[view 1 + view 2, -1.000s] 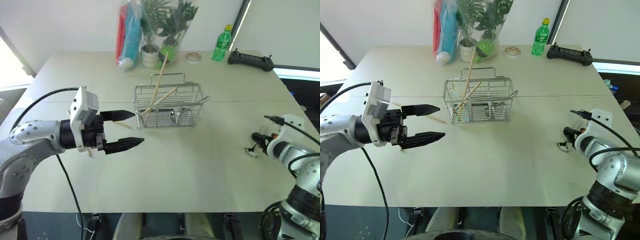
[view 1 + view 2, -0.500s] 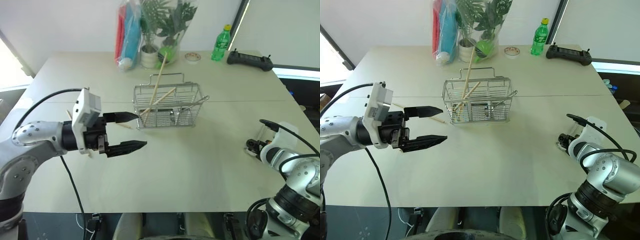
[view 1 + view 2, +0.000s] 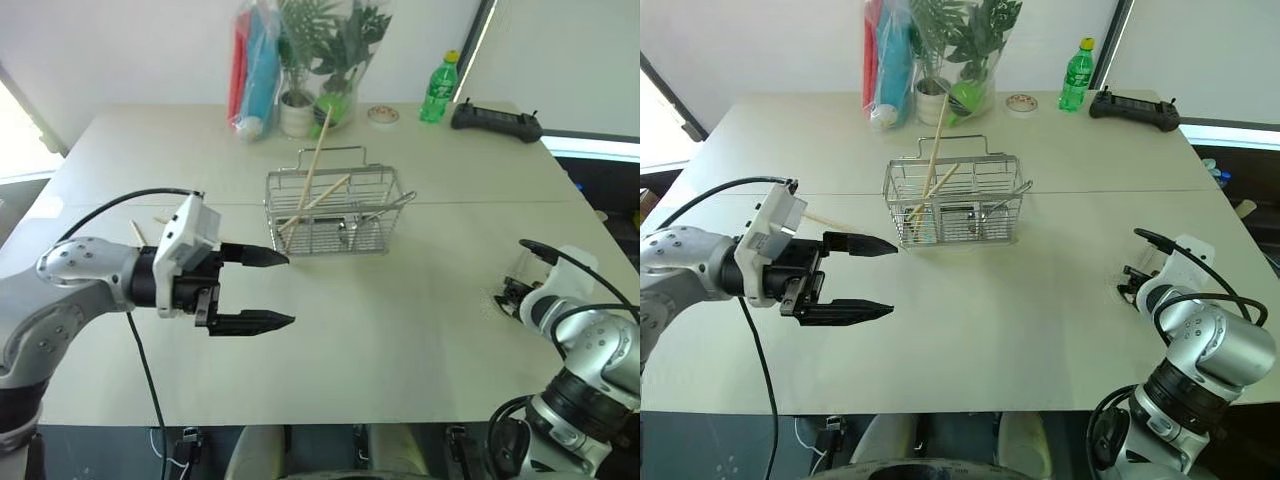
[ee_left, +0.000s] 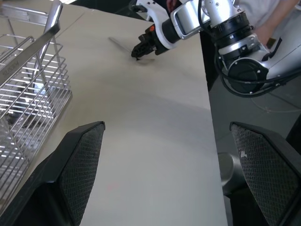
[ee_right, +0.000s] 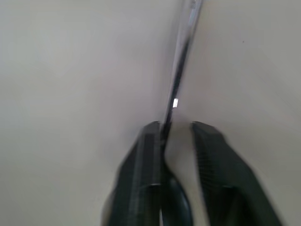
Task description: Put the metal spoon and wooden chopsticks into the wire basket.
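The left gripper (image 3: 268,290) hovers level beside the wire basket (image 3: 335,212), fingers apart. The right gripper (image 4: 137,52) angles down to the table (image 3: 400,300), fingers closing on the metal spoon (image 5: 181,75). Some wooden chopsticks (image 3: 312,178) stand in the basket.

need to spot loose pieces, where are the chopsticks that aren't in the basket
Head views: two wooden chopsticks lie on the table's left side, beside the left gripper, left of the wire basket.

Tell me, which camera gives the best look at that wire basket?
The left eye view: the whole wire basket shows from above, with wooden chopsticks sticking out. The right eye view shows much the same. The left wrist view catches one side of it.
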Available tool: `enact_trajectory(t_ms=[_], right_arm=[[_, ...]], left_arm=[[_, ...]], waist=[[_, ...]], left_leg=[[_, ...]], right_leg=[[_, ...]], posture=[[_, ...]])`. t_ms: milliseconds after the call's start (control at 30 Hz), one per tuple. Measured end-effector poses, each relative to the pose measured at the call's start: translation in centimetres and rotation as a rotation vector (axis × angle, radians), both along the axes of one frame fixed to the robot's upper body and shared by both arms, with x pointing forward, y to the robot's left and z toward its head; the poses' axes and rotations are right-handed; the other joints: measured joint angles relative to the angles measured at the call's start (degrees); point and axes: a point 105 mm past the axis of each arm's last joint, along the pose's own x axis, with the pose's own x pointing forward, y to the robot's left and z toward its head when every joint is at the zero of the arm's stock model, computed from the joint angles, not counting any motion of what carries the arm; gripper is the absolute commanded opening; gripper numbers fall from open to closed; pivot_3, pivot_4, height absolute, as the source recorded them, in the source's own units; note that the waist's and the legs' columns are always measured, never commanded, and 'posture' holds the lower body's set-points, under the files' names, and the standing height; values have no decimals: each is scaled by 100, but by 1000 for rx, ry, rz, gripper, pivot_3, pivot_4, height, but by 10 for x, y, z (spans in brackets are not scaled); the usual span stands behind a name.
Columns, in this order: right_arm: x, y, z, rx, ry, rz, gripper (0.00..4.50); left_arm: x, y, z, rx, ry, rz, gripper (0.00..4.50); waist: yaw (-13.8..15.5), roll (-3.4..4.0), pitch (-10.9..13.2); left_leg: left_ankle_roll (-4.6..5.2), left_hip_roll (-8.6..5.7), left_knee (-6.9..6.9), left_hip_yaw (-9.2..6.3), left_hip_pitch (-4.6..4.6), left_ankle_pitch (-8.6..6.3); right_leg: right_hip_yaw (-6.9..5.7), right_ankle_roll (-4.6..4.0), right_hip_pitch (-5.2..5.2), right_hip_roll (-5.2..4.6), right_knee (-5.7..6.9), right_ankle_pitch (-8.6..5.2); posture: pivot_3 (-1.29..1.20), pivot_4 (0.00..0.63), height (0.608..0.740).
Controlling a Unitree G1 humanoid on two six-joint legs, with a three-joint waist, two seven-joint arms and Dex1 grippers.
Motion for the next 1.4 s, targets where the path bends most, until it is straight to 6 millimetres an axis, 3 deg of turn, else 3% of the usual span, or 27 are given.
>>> enact_trajectory(t_ms=[333,467,533,633,733,800,967,1200,1267,1400], right_arm=[[1,-2,-1,4,-2,3,50],[2,-11,2,-33,-15,-6,50],[7,-24,20,-122,-90,-6,50],[26,-27,73,-211,-318,38,50],[41,-2,130,-230,-573,158,50],[48,20,156,-218,-696,248,50],[66,95,186,-85,-882,485,50],[81,190,176,-30,-911,767,50],[82,203,170,-37,-913,809,50],[87,209,151,-42,-893,834,50]], left_arm=[[3,-3,-1,-1,-7,-9,4500],[5,-2,0,-5,-14,-5,4500],[7,-1,0,-5,-13,2,4500],[11,0,4,-9,-31,12,4500],[13,-2,7,-17,-48,9,4500],[15,-2,7,-22,-48,13,4500],[20,-3,11,-42,-59,25,4500],[25,-5,19,-63,-92,47,4500],[27,-4,21,-67,-102,68,4500],[32,1,29,-84,-137,125,4500]], waist=[[-64,-9,-5],[-54,-4,-2],[-57,25,16],[-103,32,21],[-125,32,21],[-100,30,21],[-95,29,21],[-85,24,19],[-82,22,19],[-93,17,17]], left_leg=[[0,0,0,-5,-2,0],[0,-2,6,-5,-6,0],[0,-10,6,-1,-15,0],[1,-6,-5,3,-12,0],[4,7,-22,-2,0,-1],[4,11,-31,-11,2,-1],[4,12,-33,-11,1,0],[4,10,-33,-11,-5,0],[3,10,-33,-11,-5,0],[3,10,-31,-11,-4,0]], right_leg=[[0,2,2,2,-2,-1],[0,2,2,-1,-2,-1],[6,3,-5,-6,-4,-1],[8,6,-12,-1,-3,0],[8,20,-13,17,1,5],[7,25,-13,27,3,4],[9,23,-13,28,1,4],[9,28,-18,26,2,6],[9,30,-17,26,2,7],[9,31,-18,26,3,8]], posture=[[0,150,701],[0,150,701],[0,150,701],[0,150,701],[0,150,701],[0,150,701],[0,150,701],[0,150,701],[0,150,701],[0,150,701]])
